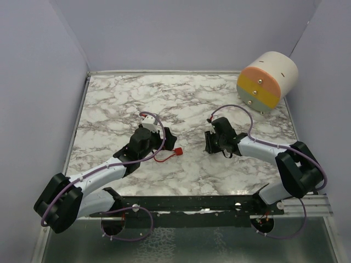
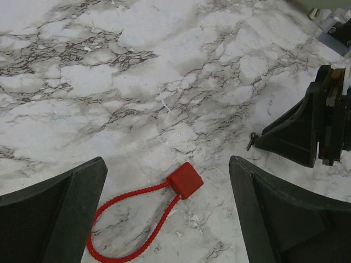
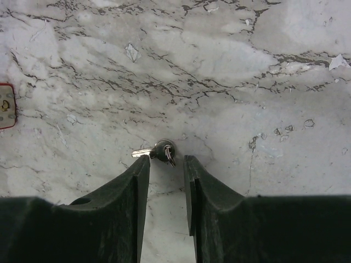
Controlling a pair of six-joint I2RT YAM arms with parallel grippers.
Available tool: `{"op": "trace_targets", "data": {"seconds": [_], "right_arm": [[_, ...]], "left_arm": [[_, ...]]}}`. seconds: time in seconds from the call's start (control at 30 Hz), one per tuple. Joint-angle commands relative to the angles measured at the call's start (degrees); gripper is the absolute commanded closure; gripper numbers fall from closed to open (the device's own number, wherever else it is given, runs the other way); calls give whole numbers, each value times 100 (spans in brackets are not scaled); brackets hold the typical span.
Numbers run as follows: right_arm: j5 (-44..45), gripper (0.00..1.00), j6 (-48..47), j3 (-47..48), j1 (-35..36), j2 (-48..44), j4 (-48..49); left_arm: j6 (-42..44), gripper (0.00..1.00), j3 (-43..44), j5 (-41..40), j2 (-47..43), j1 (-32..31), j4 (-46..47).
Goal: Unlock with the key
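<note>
Arms both reach low over the marble table (image 1: 109, 109), wrists angled down. Left gripper (image 2: 167, 164) is spread wide over the red cable lock (image 2: 185, 179). Right gripper (image 3: 166, 164) is narrowly parted and holds nothing. The key (image 3: 155, 151) lies flat just beyond its fingertips.

Shiny metal key (image 3: 154, 151) and red plastic lock (image 2: 185, 179) lie on smooth marble-look table (image 1: 192, 98).

Pastel drum (image 1: 267, 81), far-right, marble table (image 1: 192, 93)
</note>
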Motion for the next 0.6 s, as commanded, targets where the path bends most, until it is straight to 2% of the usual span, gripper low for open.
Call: {"op": "trace_targets", "data": {"seconds": [0.0,0.43,0.5,0.57], "right_arm": [[150,69,74,214,34,158,138],[234,83,119,290,32,273,81],[236,88,127,313,34,303,67],[232,96,120,339,34,325,59]], "left_arm": [[85,3,136,-151,22,-35,165],[137,3,136,-171,121,-30,199],[138,3,144,-148,151,-33,215],[148,3,145,-115,170,-34,230]]}}
